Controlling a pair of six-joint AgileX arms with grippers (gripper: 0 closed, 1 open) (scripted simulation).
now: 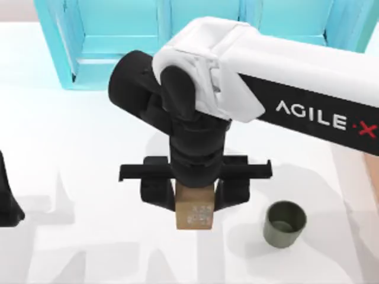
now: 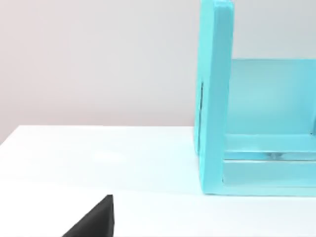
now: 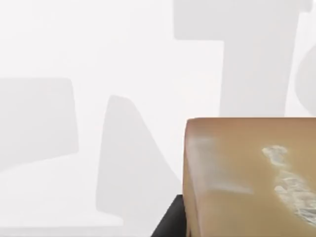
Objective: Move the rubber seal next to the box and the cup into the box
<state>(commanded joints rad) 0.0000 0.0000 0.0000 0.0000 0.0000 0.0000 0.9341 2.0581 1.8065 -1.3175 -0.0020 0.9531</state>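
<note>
The rubber seal (image 1: 194, 214), a small tan-brown block with whitish marks, sits between the black fingers of my right gripper (image 1: 194, 200), which is shut on it near the table's front middle. The right wrist view shows the seal (image 3: 247, 177) close up, with the white table and its shadows beyond, so it seems held off the surface. The dark olive-grey cup (image 1: 285, 223) stands upright to the right of the seal, apart from the gripper. The box is partly in view at the right edge of the top view. My left arm (image 1: 7, 198) is parked at the left edge.
A turquoise shelf unit (image 1: 118, 35) stands along the back of the white table (image 1: 71, 148), and its side wall (image 2: 216, 98) appears in the left wrist view. The right arm's white link (image 1: 308, 77) crosses the table from the right.
</note>
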